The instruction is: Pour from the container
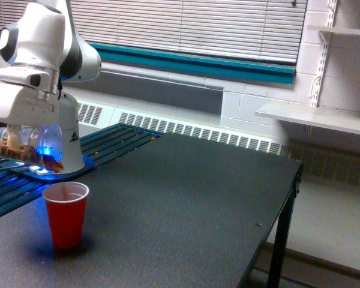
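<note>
— Gripper point(15, 139) first: what is the white Franka pincer doing?

— It reaches out nearly level from the white robot arm point(39, 57) at the exterior view's left and pinches the clear see-through round container point(29, 147) from the side. Its fingers sit around the container's wall, pressed onto it; the fingertips themselves are partly blurred behind the plastic.

— And the container, how does it lie?

— Tipped onto its side, roughly level, its open mouth turned toward the exterior view's right and slightly down. Brown bits show through the wall, spread along the lower side and gathered near the lip. A blue glow shines through the plastic from behind.

— Where is it against the cup?

— In the air, above and a little to the exterior view's left of the opaque red plastic cup with a white inside point(66, 214). They do not touch; the container's lip hangs just over the cup's near rim. The red cup stands upright on the black matte table top point(186, 204), and something brownish shows inside it, though I cannot tell how much.

— What lies around them?

— Behind the container stands the arm's white base point(72, 147) on a blue glowing pad point(42, 171), beside a dark slatted surface with teal edges point(117, 141). Farther back runs a white radiator grille point(198, 132) under a window with closed white blinds point(186, 27) and a teal sill band point(198, 63). At the exterior view's right, white wall shelves point(315, 117) hang on a painted block wall.
</note>
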